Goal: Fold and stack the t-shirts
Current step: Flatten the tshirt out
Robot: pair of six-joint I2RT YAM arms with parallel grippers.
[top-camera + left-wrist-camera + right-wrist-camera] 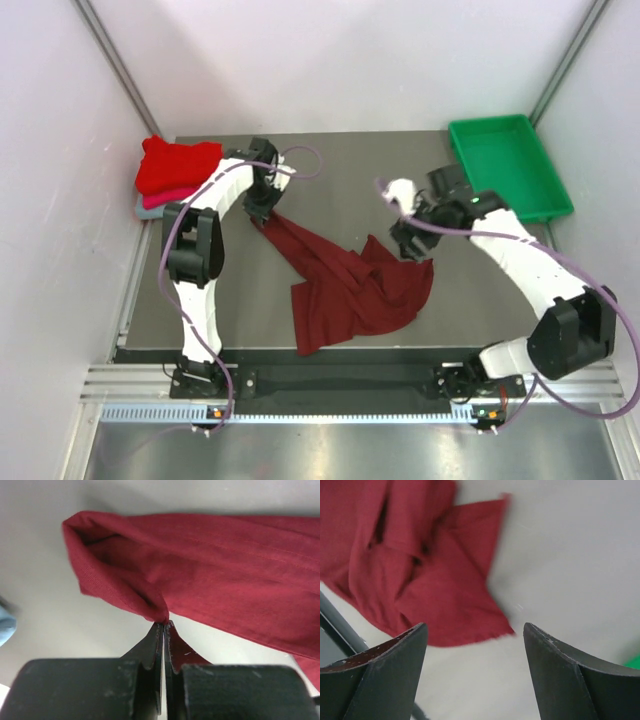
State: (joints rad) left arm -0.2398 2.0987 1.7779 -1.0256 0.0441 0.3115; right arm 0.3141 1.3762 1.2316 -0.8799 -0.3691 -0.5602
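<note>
- Maroon t-shirt, top view: it lies crumpled mid-table. One corner is drawn out to the left gripper, probably to spread the cloth for folding. Folded t-shirts are stacked far left, and the green tray sits far right. Pale walls enclose the table.
- Left wrist view: the left gripper is pinched tight on a hem fold.
- Right wrist view: the right gripper is spread wide and empty above the shirt's edge, likely seeking a second corner.

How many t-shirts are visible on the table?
4. A crumpled dark maroon cloth t-shirt lies mid-table, one corner in the left hand. At the far left, a folded bright red t-shirt lies on top; beneath it peek a pink t-shirt and a grey-blue t-shirt. More may be hidden.
</note>
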